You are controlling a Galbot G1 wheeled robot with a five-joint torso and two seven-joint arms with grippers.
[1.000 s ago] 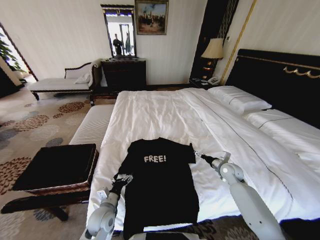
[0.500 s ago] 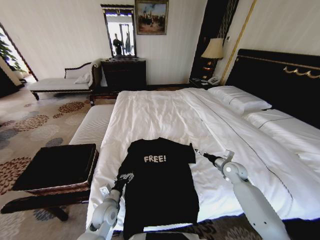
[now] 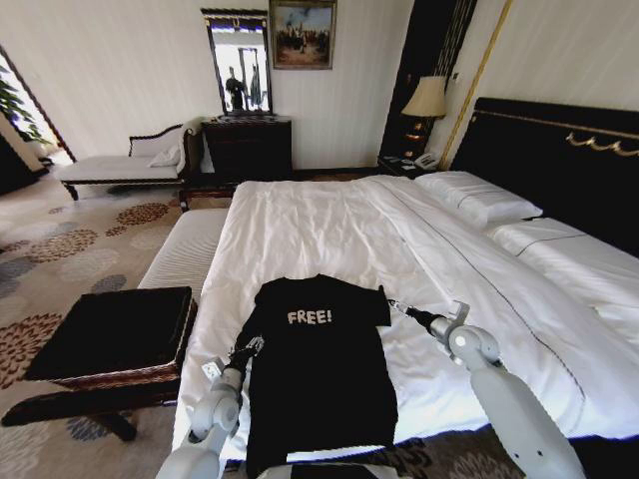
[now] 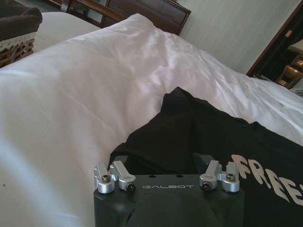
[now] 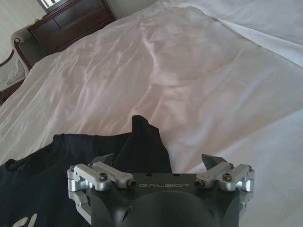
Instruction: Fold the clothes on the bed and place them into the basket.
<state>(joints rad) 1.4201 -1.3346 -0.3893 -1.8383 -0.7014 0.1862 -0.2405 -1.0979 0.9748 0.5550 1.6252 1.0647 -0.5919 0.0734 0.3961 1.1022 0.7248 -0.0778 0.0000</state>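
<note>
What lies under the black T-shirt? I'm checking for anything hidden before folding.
The T-shirt lies flat on the bed; white bedding shows around it. Whatever it covers cannot be seen.

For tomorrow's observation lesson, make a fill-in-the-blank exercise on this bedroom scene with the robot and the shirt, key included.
1. The T-shirt lies spread flat on the ____.
2. The white lettering on its chest reads ____.
3. The left gripper is at one sleeve and the right gripper at the other; both have their fingers ____.
4. The basket stands on the robot's ____ side of the bed.

Missing words: bed; FREE!; open; left
</note>
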